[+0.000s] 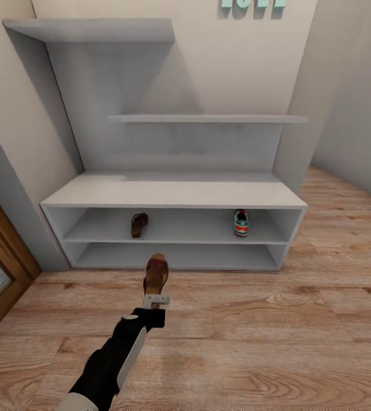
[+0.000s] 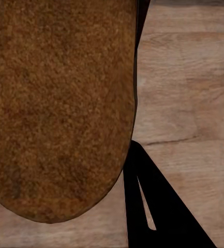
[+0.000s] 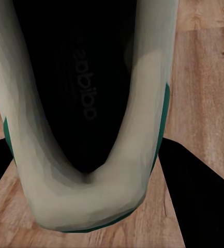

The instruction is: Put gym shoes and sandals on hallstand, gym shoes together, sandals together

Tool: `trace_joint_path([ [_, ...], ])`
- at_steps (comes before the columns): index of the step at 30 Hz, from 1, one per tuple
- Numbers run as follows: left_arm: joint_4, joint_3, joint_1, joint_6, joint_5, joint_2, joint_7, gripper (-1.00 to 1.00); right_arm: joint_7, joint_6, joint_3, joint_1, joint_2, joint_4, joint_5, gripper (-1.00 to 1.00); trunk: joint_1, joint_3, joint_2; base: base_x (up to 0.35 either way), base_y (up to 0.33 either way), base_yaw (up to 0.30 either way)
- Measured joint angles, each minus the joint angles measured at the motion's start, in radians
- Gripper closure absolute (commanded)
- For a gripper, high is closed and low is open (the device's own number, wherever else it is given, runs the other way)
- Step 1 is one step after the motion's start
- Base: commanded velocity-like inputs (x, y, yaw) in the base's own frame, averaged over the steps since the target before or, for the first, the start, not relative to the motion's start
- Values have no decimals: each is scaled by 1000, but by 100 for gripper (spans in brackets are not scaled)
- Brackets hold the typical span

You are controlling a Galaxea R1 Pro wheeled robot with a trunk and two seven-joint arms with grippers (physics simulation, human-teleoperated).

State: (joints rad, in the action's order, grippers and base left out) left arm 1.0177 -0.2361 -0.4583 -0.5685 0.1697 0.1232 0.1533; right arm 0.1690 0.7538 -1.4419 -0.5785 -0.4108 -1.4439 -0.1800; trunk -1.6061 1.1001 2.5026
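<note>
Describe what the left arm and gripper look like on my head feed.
The left arm is mostly glossy black, with a long white panel along its right side and a pale section where it leaves the picture. Its wrist ends in a black block. The left gripper is a small light-grey crossbar piece with short jaws. No cables or markings are visible.

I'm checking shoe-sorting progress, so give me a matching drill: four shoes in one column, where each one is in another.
Things:
1. sandal on the rack
2. gym shoe on the rack
3. carried sandal
4. gym shoe at the wrist camera

Places:
A. hallstand's upper open shelf, right end
B. close before the right wrist camera, over floor
C. upper open shelf, left part
D. at the left gripper

Pairs: 1-C, 2-A, 3-D, 4-B
</note>
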Motion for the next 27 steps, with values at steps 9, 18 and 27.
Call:
trace_joint_path([
  [9,99,0,0,-1,1,0,0,100,0,0,0,0,0,0,-1,100,0,9,0,0,0,0],
  [18,104,1,0,-1,2,0,0,100,0,0,0,0,0,0,-1,100,-4,48,2,0,0,66],
  [27,104,2,0,2,2,0,0,100,0,0,0,0,1,0,-1,100,-8,97,4,0,0,101],
])
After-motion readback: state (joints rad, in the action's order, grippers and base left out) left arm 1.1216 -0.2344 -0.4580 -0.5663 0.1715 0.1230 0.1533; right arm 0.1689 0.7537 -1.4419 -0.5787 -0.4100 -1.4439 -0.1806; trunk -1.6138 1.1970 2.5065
